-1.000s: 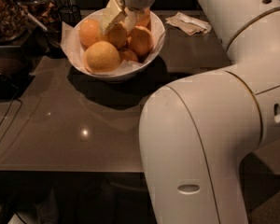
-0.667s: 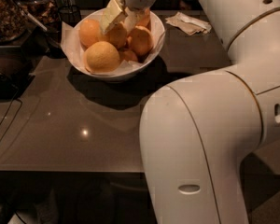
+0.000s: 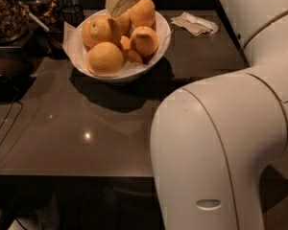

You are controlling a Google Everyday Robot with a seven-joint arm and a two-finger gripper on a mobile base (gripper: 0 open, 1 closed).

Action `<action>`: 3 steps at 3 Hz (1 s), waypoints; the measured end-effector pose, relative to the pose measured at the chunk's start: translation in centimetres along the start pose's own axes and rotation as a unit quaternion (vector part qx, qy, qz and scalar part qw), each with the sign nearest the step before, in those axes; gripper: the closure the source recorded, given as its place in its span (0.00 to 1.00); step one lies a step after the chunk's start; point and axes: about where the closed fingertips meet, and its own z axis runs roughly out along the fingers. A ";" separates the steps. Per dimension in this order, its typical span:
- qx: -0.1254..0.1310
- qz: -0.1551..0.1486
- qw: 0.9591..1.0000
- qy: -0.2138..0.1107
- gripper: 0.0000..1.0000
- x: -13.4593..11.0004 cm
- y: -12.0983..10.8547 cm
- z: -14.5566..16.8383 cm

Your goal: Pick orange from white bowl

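1. The gripper (image 3: 118,1) hangs at the top edge of the view, over the back of the white bowl (image 3: 119,75). It just touches, or all but touches, the left side of the topmost orange (image 3: 143,11).
2. The gripper is closed, but whether it is clamped on that fruit cannot be told: only one pale wedge of it shows, and the rest is cut off by the frame.
3. The orange sits highest in the pile, toward the bowl's far rim. It appears to rest on the other oranges (image 3: 105,57) heaped beneath it. The bowl stands on a dark table (image 3: 86,128), lined with a crinkled paper liner (image 3: 71,38).
4. Handling, as a judgement:
   - The fruit looks firm and moderately heavy for its size.
   - Its dimpled skin should give the pads some friction.
   - It is round, so it will roll or squirt out of an off-centre pinch.
   - It tolerates a solid squeeze, though too much would bruise it.
5. The best hold would be across its widest part, with the jaws on opposite sides and low enough to cradle the bulge.
6. Neighbouring fruit crowds it closely, so a descending jaw may nudge the pile and shift the target.
7. The robot's own arm (image 3: 221,147) fills the right foreground, and a crumpled napkin (image 3: 194,23) lies well apart to the bowl's right.
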 end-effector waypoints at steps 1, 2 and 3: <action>0.000 0.000 1.000 0.000 1.00 0.0 0.0 0.0; 0.000 0.000 1.000 0.000 0.82 0.0 0.0 0.0; 0.000 0.000 1.000 0.000 0.58 0.0 0.0 0.0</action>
